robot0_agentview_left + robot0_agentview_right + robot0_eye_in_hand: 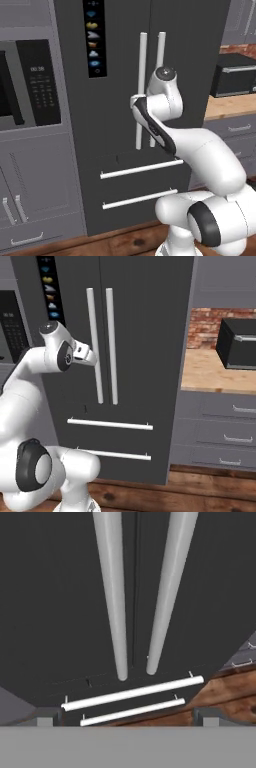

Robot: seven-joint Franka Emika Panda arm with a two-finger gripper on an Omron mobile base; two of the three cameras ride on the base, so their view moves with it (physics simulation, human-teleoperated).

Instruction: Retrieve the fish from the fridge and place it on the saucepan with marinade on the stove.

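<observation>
The tall dark grey fridge fills the middle, with both doors and both bottom drawers closed. The fish is hidden behind the doors. The saucepan, the marinade and the stove are out of view. My gripper hovers right in front of the left silver bar handle, at about mid height. It is open, its fingertips far apart, with nothing between them. The right bar handle runs parallel just beside the left one.
A built-in black microwave sits in grey cabinets to the left. On the right, a black toaster oven stands on a wooden counter above grey drawers. The floor below is wood.
</observation>
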